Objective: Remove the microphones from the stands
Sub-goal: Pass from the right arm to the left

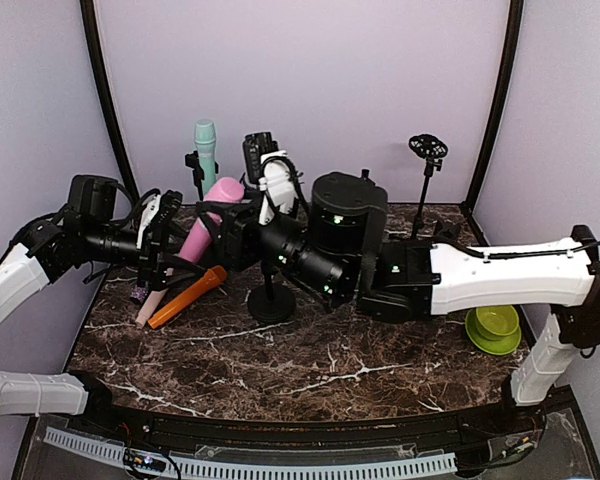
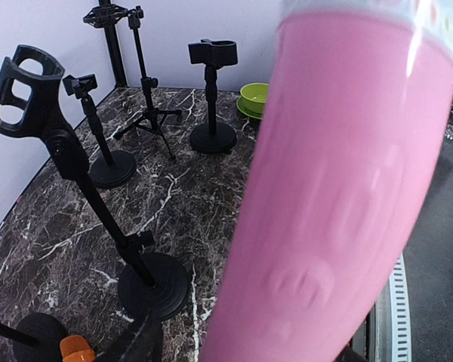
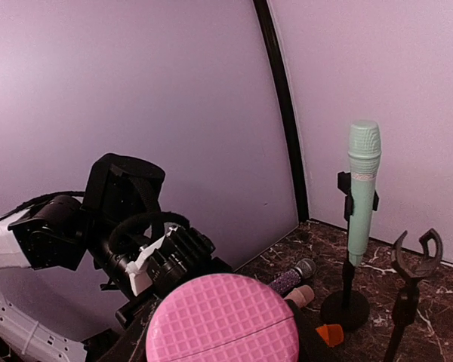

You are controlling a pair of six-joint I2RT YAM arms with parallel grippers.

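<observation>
Item: pink microphone [image 1: 215, 215]. Held aloft over the bench [image 1: 330, 375] toward its 10 o'clock, head tilted to 1 o'clock, apart from the stand [image 1: 270, 302] at its 5 o'clock. My right claw [image 1: 242, 222]: clamped near the head. My left claw [image 1: 168, 252]: at the lower end, and I cannot tell its grip.

Enclosed by plain lilac walls [image 1: 310, 80], matte and bare, divided at the back corners by black curved struts [image 1: 104, 90]. Below, a dark brown marble-patterned surface [image 1: 310, 370], veined in white, rounded along its near edge. Lit softly and evenly.
</observation>
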